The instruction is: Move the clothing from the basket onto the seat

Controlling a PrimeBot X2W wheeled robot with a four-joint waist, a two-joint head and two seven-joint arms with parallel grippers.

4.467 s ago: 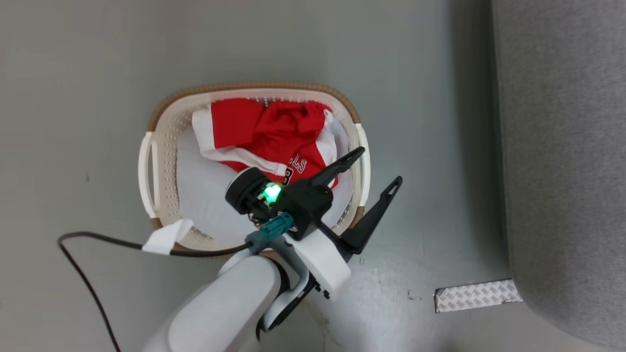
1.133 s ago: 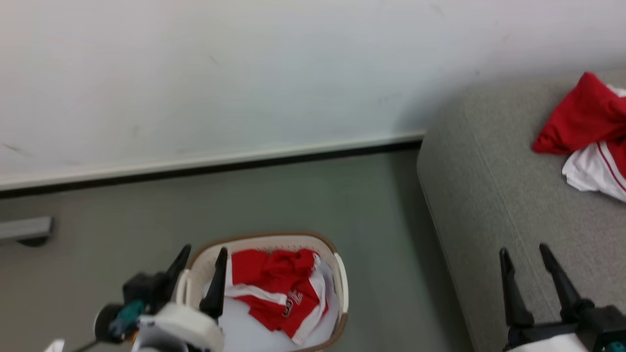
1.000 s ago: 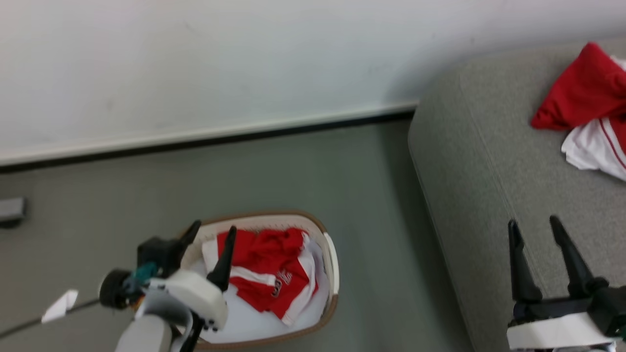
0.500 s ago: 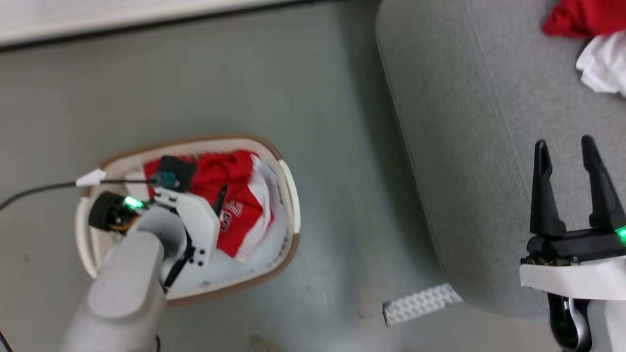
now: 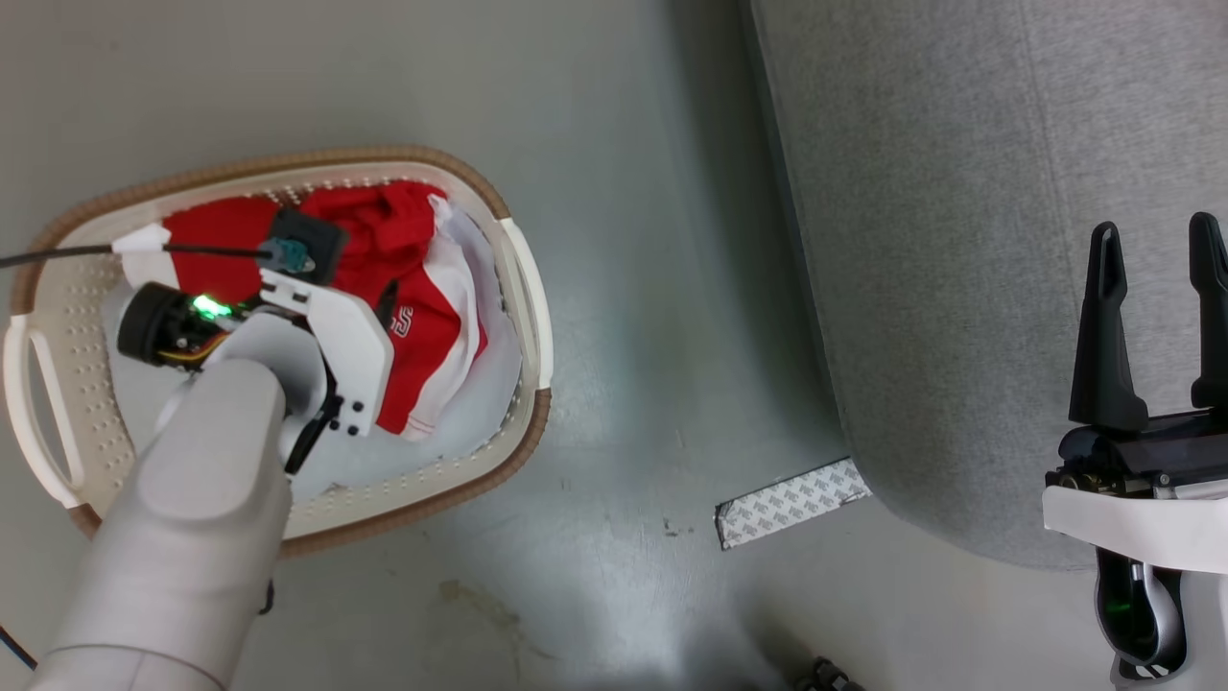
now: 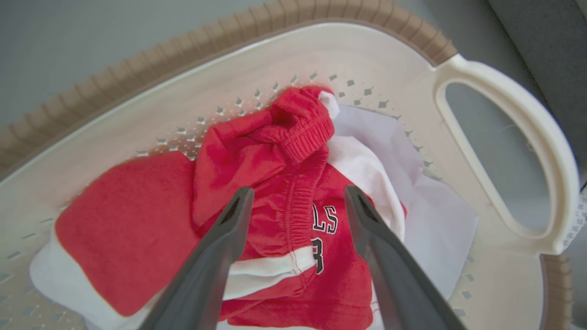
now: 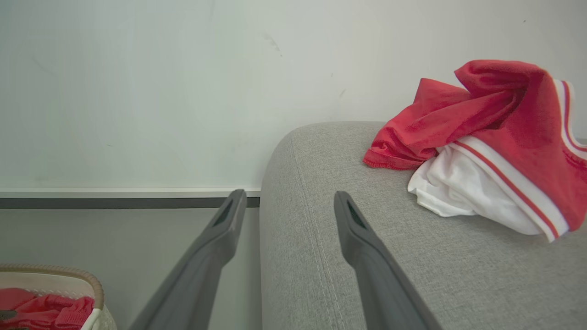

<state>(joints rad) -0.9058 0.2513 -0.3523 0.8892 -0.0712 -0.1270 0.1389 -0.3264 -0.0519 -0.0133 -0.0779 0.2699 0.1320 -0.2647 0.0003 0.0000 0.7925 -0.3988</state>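
Observation:
The basket (image 5: 403, 159) stands on the floor at the left, holding red clothing (image 5: 422, 288) with white trim and lettering. My left arm reaches down into it; in the left wrist view my left gripper (image 6: 298, 190) is open, its fingers straddling the crumpled red clothing (image 6: 270, 160) just above it. The grey seat (image 5: 959, 240) fills the right side. My right gripper (image 5: 1157, 226) is open and holds nothing, over the seat's front corner. In the right wrist view another piece of red clothing (image 7: 495, 123) lies on the seat (image 7: 367, 256).
A pale sheet (image 5: 480, 384) lines the basket under the clothing. A strip of patterned tape (image 5: 791, 501) lies on the grey floor by the seat's corner. A black cable (image 5: 58, 254) runs to my left wrist. A white wall with a dark baseboard (image 7: 128, 201) stands behind.
The head camera has tilted down, losing the wall. My left gripper has come down over the clothing in the basket. The right gripper is now open over the seat.

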